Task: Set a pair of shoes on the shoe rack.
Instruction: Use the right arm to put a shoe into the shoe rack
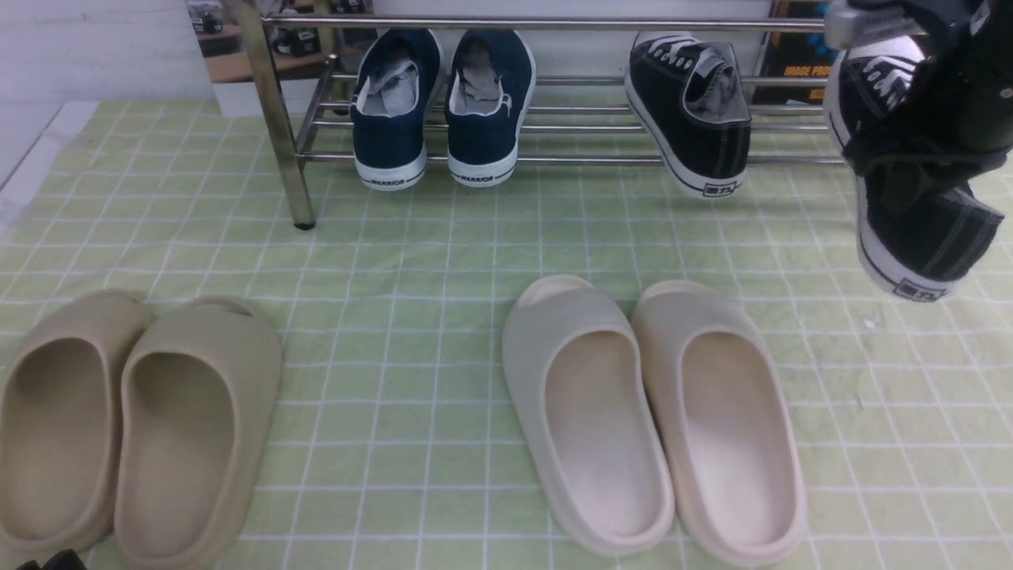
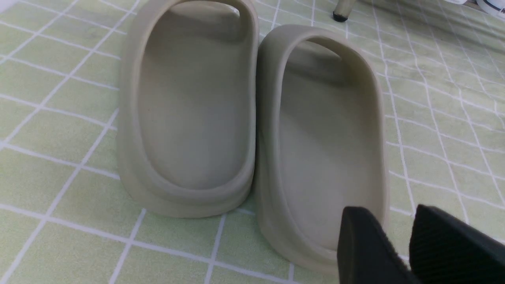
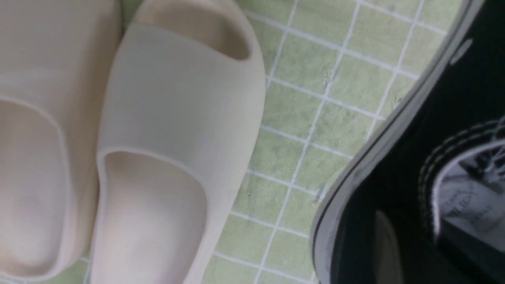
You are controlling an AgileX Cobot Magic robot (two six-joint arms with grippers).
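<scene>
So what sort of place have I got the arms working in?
Probably a mock entryway or shoe-storage setup: a chrome shoe rack, WARRIOR sneakers on it, and beige slippers on green checked cloth.

The robot's right arm is matte black, with a rounded pale grey piece.

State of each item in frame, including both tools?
Right black sneaker: held, off the floor, tilted
Left black sneaker: on the rack
Shoe rack: upright, carrying shoes
Navy sneakers: on the rack, side by side
Beige slippers: on the floor, side by side
Cream slippers: on the floor, side by side
Left tool: open, holding nothing
Right tool: shut on the right sneaker
</scene>
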